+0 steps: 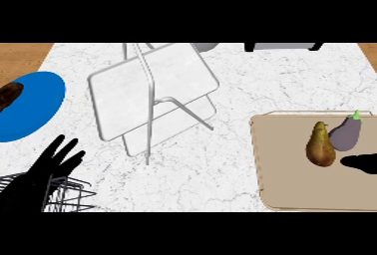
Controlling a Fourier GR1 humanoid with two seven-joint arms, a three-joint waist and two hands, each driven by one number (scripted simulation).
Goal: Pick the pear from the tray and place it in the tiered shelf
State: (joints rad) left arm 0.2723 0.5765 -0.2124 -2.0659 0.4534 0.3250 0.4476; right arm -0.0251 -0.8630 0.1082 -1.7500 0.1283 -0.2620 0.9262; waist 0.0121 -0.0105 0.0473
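The pear (320, 145) lies on the beige tray (283, 169) at the right of the counter (243, 84), and everything about my coming move hangs on how it sits relative to my right hand (362, 163). That hand shows only as a dark shape at the right edge, over the tray, just beside the pear and a little nearer to me than its middle; so the fruit lies to the left of my right hand and slightly away from me. I cannot tell whether those fingers are spread or curled, since too little of the hand is in view. The pear's long axis runs roughly away from me, narrow neck at the far end, fat base toward me. A purple eggplant (346, 133) with a green stem rests against the pear's right side, between the fruit and my hand's far side, so I judge I should come at the pear's lower half. My left hand (52, 164) is well apart from the pear, at the lower left over a black wire rack (70, 191), fingers straight and spread, holding nothing. The tiered shelf (151, 94) stands to the left of the tray, between my two hands. A blue plate (33, 107) sits at the far left. I see no brands, labels or readable writing anywhere
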